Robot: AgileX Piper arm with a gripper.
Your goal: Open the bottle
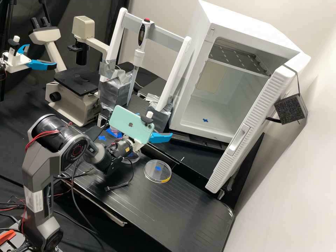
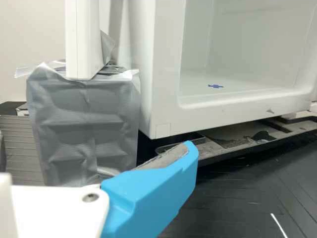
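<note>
- High view: gripper [image 1: 156, 125] jaws look spread, hanging by the worktop's [image 1: 189, 206] back edge; can't tell where the bottle is, maybe that pinkish round thing [image 1: 114, 132] behind the phone [image 1: 131, 125]
- Wrist view: 1 blue finger [image 2: 153, 191], white cabinet [image 2: 233, 107] beyond
- imo step 1, pre-grasp; next move's lining up on the cap

At least two clear dishes [image 1: 151, 174], one microscope [image 1: 71, 101], one phone [image 1: 122, 122], one pipette [image 1: 139, 57], one white frame [image 1: 176, 70], one white cabinet [image 1: 203, 42]
</note>
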